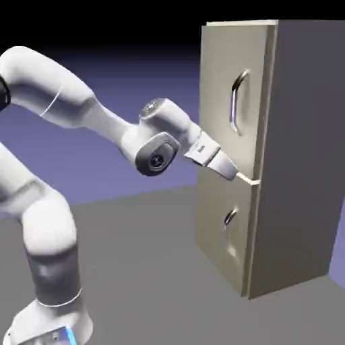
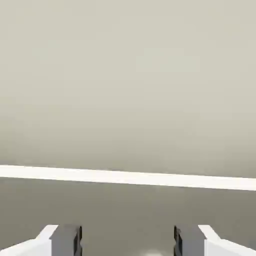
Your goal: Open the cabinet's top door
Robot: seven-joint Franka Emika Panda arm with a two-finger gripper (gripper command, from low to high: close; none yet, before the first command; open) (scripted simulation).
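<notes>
The tall beige cabinet (image 1: 303, 155) with a grey side stands at the right of the exterior view. Its top door (image 1: 219, 81) carries a long curved silver handle (image 1: 236, 101). My gripper (image 1: 232, 172) reaches in from the left and points at the door's lower edge, well below the handle, at the seam with the lower panel. In the hand view my gripper (image 2: 128, 242) is open with nothing between its fingertips (image 2: 65, 240). Beige door surface (image 2: 128, 75) fills that view, crossed by a pale horizontal edge (image 2: 128, 177).
The shorter lower door (image 1: 215, 236) has a small metal handle (image 1: 230, 217) just under my hand. The white arm (image 1: 81, 101) rises from the lower left and bends toward the cabinet. Grey floor (image 1: 148, 269) lies in front.
</notes>
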